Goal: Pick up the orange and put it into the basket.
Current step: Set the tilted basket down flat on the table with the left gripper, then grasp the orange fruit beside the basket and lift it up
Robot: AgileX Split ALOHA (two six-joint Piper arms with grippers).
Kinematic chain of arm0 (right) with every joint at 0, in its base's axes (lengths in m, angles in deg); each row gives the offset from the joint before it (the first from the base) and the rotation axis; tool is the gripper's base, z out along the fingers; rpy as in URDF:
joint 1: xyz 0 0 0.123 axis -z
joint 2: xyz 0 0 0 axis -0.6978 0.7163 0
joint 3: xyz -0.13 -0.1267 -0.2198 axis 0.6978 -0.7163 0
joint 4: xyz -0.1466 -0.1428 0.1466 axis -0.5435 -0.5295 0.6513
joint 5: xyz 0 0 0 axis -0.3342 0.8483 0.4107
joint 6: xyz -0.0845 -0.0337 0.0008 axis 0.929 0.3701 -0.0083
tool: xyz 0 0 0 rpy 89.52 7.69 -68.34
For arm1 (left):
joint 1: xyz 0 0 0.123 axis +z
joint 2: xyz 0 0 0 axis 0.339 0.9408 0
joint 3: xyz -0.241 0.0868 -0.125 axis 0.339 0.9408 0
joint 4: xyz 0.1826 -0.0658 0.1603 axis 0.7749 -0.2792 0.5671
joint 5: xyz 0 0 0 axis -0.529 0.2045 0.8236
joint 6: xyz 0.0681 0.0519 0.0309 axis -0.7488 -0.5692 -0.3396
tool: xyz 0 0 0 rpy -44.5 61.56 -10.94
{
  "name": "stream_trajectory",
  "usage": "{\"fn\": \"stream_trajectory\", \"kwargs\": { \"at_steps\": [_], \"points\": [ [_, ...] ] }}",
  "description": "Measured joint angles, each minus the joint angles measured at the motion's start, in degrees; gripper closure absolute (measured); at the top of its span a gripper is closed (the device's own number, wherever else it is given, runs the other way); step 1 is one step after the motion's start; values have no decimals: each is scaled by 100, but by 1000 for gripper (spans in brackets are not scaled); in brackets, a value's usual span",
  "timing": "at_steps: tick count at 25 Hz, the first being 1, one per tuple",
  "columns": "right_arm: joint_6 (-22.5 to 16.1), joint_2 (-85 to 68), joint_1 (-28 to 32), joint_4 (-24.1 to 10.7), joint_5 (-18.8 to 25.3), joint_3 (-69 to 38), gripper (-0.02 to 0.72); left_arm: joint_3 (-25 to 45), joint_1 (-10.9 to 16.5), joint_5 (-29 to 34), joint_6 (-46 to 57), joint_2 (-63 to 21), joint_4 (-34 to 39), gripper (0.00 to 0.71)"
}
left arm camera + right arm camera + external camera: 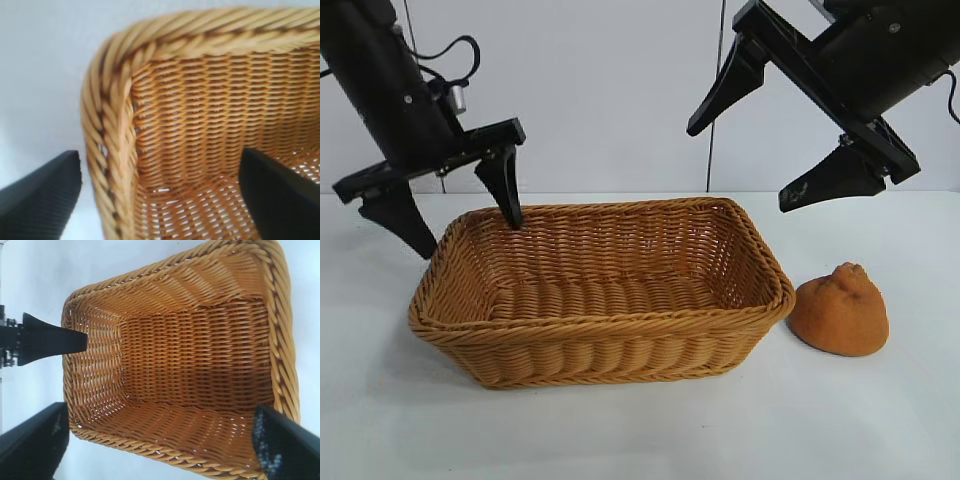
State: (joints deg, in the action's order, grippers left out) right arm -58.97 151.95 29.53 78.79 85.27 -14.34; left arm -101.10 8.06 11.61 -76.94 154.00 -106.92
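The orange is a lumpy orange-brown fruit on the white table just right of the basket, apart from it. The tan wicker basket is empty. My left gripper is open and straddles the basket's far-left corner rim, one finger inside and one outside; the left wrist view shows this corner between the fingers. My right gripper is open and empty, high above the basket's right end. The right wrist view looks down into the basket. Neither wrist view shows the orange.
A white wall stands behind the table. In the right wrist view the left gripper's finger reaches over the basket's far end.
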Motion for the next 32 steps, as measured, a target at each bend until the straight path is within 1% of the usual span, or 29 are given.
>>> {"fn": "stream_trajectory", "kwargs": {
  "at_steps": [3, 5, 12, 14, 16, 19, 22, 24, 28, 32],
  "points": [
    [0, 0, 0, 0, 0, 0, 23, -458, 75, 337, 41, -29, 444, 98],
    [0, 0, 0, 0, 0, 0, 23, -630, 179, 452, 68, -37, 670, 98],
    [0, 0, 0, 0, 0, 0, 23, -672, 647, 565, 73, -37, 1689, 98],
    [0, 0, 0, 0, 0, 0, 23, -663, 789, 565, 79, -43, 1812, 98],
    [0, 0, 0, 0, 0, 0, 23, -648, 864, 572, 79, -92, 1844, 98],
    [0, 0, 0, 0, 0, 0, 23, -575, 892, 565, 73, -244, 1851, 98],
    [0, 0, 0, -1, 0, 0, 23, -284, 892, 571, 30, -514, 1851, 98],
    [0, 0, 0, -6, 0, 0, 23, 56, 892, 566, -4, -739, 1857, 98],
    [0, 0, 0, -20, 0, 0, 23, 896, 892, 571, -121, -1337, 1939, 98],
    [0, 0, 0, -20, 0, 0, 23, 1843, 892, 571, -187, -2137, 1953, 98]
  ]
}}
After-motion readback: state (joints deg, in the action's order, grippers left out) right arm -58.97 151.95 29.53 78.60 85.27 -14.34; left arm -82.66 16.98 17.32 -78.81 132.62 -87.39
